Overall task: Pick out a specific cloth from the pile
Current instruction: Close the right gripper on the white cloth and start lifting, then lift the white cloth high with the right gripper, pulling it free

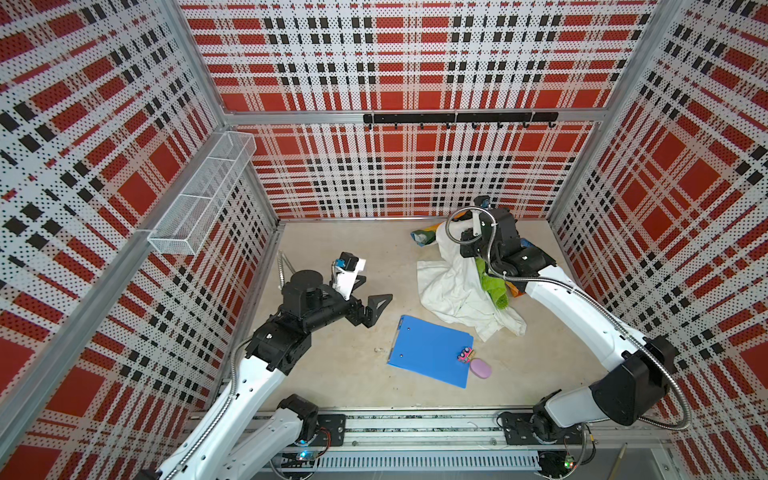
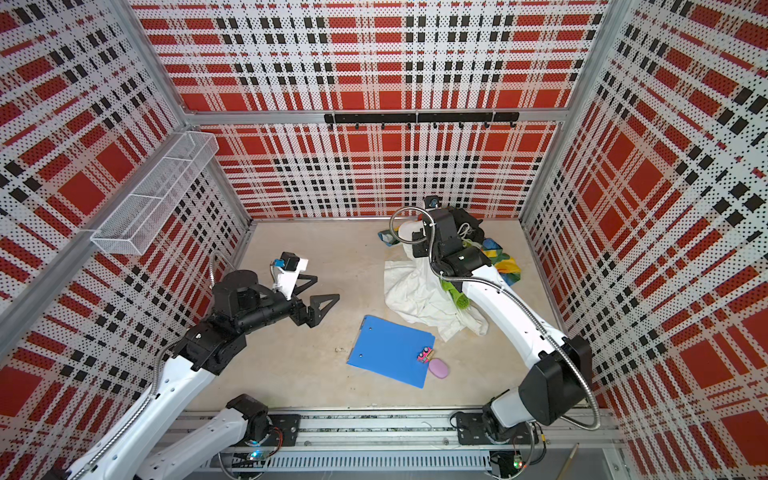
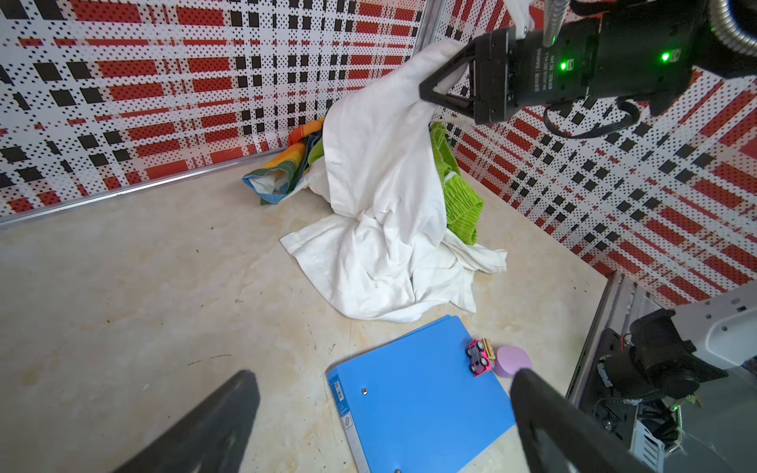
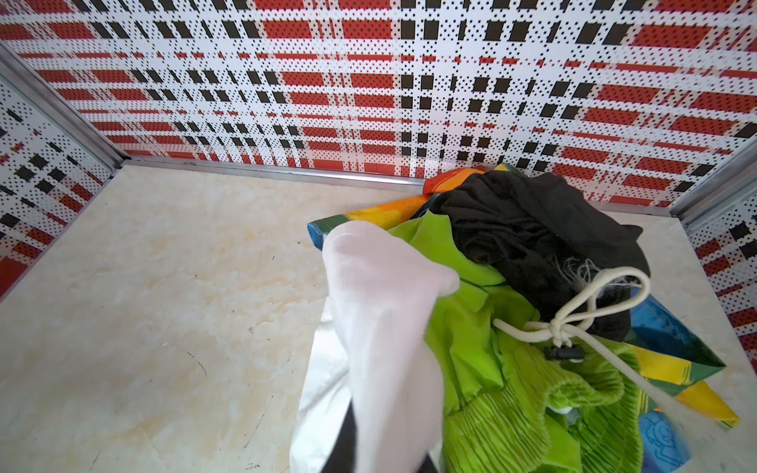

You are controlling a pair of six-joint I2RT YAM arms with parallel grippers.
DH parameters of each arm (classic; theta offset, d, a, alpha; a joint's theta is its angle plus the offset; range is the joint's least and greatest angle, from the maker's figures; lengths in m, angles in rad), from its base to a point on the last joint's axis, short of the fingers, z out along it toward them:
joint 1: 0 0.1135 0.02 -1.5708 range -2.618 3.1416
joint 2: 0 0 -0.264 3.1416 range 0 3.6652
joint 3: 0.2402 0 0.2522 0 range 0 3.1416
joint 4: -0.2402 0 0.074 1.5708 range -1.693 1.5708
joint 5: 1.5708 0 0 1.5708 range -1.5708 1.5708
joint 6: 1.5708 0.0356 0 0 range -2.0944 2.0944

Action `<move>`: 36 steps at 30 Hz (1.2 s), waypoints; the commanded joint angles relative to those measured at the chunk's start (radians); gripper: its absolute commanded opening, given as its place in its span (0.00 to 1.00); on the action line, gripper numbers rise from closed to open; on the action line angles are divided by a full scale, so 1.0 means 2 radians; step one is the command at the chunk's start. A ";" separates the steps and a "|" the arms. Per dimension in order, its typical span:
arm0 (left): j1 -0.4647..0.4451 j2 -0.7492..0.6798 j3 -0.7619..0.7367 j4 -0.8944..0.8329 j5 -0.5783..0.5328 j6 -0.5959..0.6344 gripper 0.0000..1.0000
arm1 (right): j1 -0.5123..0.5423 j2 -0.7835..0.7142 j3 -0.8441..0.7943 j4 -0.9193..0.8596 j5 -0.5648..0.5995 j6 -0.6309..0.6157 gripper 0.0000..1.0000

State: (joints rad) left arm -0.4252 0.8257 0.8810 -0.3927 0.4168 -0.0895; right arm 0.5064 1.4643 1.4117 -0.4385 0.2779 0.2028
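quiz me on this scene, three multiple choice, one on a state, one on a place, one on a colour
1. The right gripper is: a) open b) shut on the cloth, holding a fold up beside the pile c) shut on nothing
2. The pink toy car sits: a) on the pile b) under the cloth c) at the blue clipboard edge
3. The oval thing beside the car is: a) purple b) black c) orange
Answers: 1 b, its jaws pinch a raised white fold; 2 c, it overlaps the clipboard's edge; 3 a, it is plainly pale purple.

Pile [image 1: 494, 289] half behind right arm [image 1: 552, 299]
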 commanded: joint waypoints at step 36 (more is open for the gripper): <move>0.066 -0.043 -0.025 0.043 0.020 -0.029 0.99 | -0.009 0.008 0.178 0.253 -0.288 0.094 0.00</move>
State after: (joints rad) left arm -0.3126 0.7578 0.8383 -0.3443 0.4393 -0.1329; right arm 0.4927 1.4662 1.6905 -0.1284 -0.1902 0.3489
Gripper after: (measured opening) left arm 0.992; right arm 0.060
